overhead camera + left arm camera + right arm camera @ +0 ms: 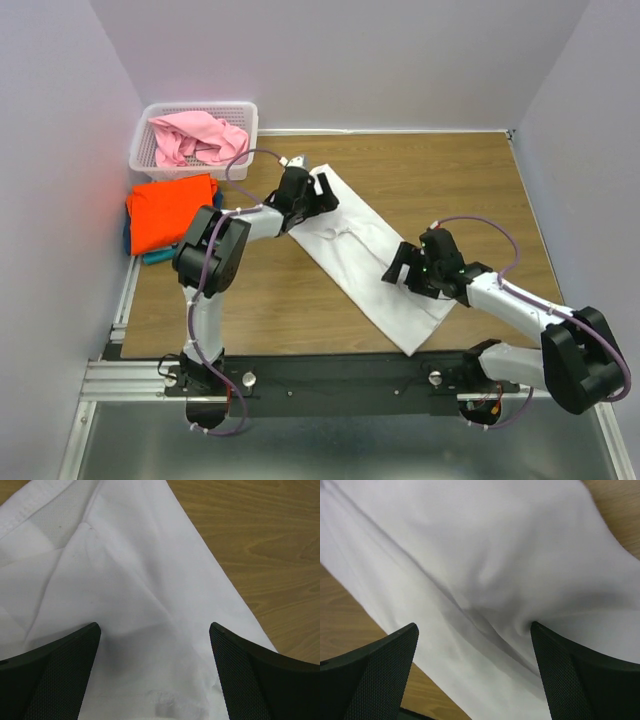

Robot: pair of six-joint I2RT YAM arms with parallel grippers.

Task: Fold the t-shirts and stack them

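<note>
The white t-shirt (365,255) lies folded in a long diagonal strip across the middle of the wooden table. My left gripper (318,196) is open over its far upper end; the cloth fills the left wrist view (145,580) between the spread fingers (50,675). My right gripper (408,265) is open over its lower end; in the right wrist view the cloth (485,565) wrinkles against the right finger (580,675). The orange t-shirt (170,210) lies folded at the left on the teal one (160,256). The pink t-shirt (195,138) is crumpled in the basket.
The white lattice basket (150,140) stands at the far left corner. Grey walls close in the left, back and right. A metal rail (330,385) with the arm bases runs along the near edge. Bare wood (450,180) lies right of the shirt.
</note>
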